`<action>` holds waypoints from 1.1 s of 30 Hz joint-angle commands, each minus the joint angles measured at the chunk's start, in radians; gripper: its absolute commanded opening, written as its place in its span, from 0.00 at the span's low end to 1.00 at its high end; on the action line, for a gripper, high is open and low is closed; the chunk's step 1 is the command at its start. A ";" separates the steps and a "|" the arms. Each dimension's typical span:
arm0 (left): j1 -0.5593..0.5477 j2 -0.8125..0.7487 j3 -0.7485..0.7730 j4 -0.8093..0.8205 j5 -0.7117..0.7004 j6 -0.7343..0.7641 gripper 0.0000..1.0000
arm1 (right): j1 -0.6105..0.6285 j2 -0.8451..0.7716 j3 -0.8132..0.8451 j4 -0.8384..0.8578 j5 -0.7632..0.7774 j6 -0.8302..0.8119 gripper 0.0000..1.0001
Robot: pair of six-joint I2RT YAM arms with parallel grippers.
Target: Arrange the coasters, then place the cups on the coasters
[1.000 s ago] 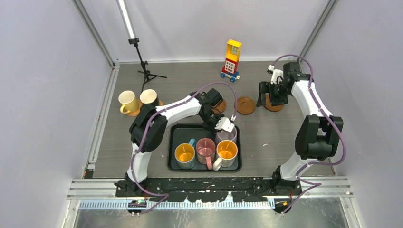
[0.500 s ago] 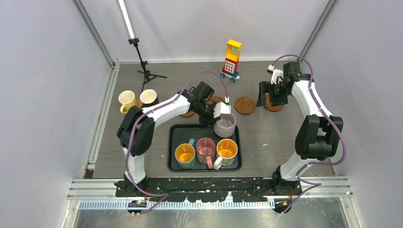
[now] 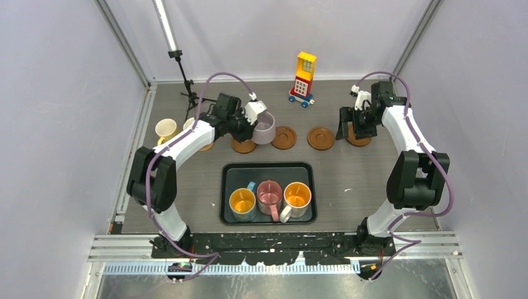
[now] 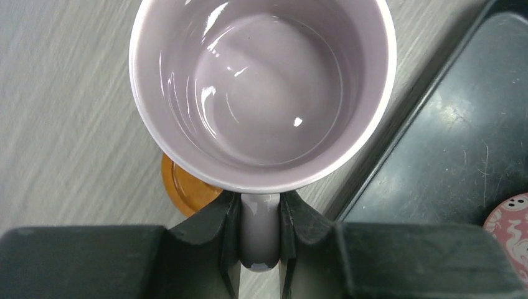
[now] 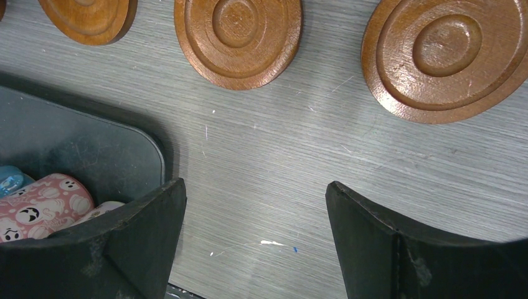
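Note:
My left gripper (image 3: 252,123) (image 4: 260,230) is shut on the handle of the pale lilac cup (image 3: 264,128) (image 4: 261,87), which hangs upright over the table. A coaster (image 3: 243,147) (image 4: 185,187) shows just below the cup's rim. More coasters (image 3: 284,137) (image 3: 321,137) (image 5: 238,37) (image 5: 449,56) lie in a row to the right. My right gripper (image 3: 352,128) (image 5: 255,190) stands open by the rightmost coaster (image 3: 360,139), with nothing between its fingers. Two cream cups (image 3: 165,131) (image 3: 194,125) stand at the far left. The blue (image 3: 242,204), pink (image 3: 269,195) and whitish (image 3: 297,198) cups sit in the tray.
The black tray (image 3: 229,174) (image 4: 448,156) (image 5: 68,143) lies near the front middle. A toy block tower (image 3: 304,78) stands at the back. A light stand on a tripod (image 3: 187,87) is at the back left. Walls close in both sides.
My left arm has lifted the lilac cup out of the tray and carried it back and to the left, over the row of coasters. The right arm has not moved.

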State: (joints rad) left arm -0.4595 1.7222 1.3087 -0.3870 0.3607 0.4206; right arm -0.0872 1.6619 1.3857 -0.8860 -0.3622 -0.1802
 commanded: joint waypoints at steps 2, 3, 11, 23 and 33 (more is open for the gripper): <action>0.053 -0.118 -0.060 0.154 -0.072 -0.154 0.00 | -0.002 -0.008 0.041 0.018 -0.018 0.011 0.87; 0.060 -0.129 -0.082 0.171 -0.086 -0.169 0.00 | -0.002 -0.008 0.041 0.018 -0.018 0.011 0.87; 0.076 -0.191 -0.251 0.330 -0.249 -0.259 0.00 | -0.002 0.002 0.045 0.017 -0.027 0.021 0.87; 0.078 -0.171 -0.316 0.467 -0.270 -0.277 0.00 | -0.002 0.015 0.064 0.012 -0.027 0.024 0.87; 0.078 -0.164 -0.335 0.459 -0.242 -0.296 0.00 | -0.002 0.009 0.054 0.011 -0.021 0.021 0.87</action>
State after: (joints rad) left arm -0.3855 1.6024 0.9688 -0.0677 0.0975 0.1486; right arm -0.0872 1.6783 1.4101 -0.8852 -0.3767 -0.1650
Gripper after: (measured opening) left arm 0.230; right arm 0.868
